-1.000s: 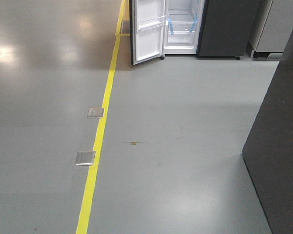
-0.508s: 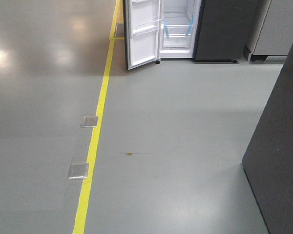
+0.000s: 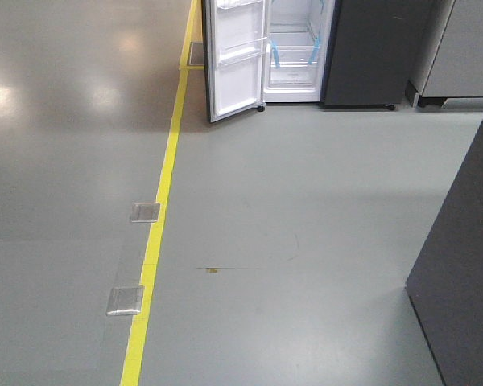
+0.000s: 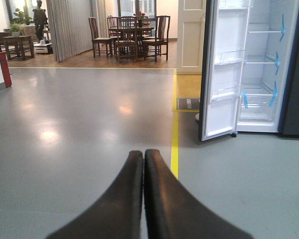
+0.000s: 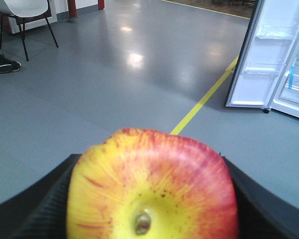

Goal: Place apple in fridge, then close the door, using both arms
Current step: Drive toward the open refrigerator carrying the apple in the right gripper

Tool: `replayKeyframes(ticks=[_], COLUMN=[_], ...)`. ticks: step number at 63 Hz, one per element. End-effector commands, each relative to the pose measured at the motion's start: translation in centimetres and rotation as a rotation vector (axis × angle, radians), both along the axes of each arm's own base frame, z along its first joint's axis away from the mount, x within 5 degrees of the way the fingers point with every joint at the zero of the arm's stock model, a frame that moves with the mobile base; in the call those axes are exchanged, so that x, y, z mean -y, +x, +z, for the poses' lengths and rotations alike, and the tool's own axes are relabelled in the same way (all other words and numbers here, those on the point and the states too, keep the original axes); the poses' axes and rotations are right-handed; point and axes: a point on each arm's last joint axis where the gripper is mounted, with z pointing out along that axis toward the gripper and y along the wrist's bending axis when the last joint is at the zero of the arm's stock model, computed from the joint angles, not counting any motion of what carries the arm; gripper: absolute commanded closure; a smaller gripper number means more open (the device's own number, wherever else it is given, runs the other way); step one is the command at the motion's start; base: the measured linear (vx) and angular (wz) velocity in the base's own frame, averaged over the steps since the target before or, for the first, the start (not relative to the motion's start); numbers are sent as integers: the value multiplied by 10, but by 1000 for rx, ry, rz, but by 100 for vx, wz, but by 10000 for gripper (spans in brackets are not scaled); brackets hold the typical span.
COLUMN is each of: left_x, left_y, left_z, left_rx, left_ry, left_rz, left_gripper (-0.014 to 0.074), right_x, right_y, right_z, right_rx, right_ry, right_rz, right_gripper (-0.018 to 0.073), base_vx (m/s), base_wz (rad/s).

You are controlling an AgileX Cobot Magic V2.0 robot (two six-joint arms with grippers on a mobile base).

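Right tool (image 5: 150, 201) clenched on the apple (image 5: 152, 174), left tool (image 4: 143, 191) pressed shut on nothing; I judge the fridge (image 3: 299, 44) well ahead across the floor (image 3: 306, 225), cavity facing me, door (image 3: 237, 68) swung out on my free left arm's side.

No text is legible in any view; pale marks on the floor mat (image 4: 188, 103) are too blurred.

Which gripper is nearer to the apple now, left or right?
Right. The right gripper holds the apple between its fingers; the left gripper is shut and empty, with no apple in its view.
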Motion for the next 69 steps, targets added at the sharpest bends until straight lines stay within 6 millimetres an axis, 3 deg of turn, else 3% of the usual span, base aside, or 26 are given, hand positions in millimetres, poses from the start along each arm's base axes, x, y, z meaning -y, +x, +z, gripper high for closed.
replayKeyframes(ticks=[1, 69], left_x=[2, 2], left_y=[0, 0], left_z=[-2, -2], left_rx=[59, 59], left_ry=[1, 1], left_rz=[-17, -17], left_gripper=[604, 604], right_x=[0, 0], right_y=[1, 1], right_z=[13, 12], right_rx=[77, 67], right_ry=[49, 44], right_rz=[-16, -10], right_gripper=[557, 557], base_vx=[16, 17], base_wz=[5, 2])
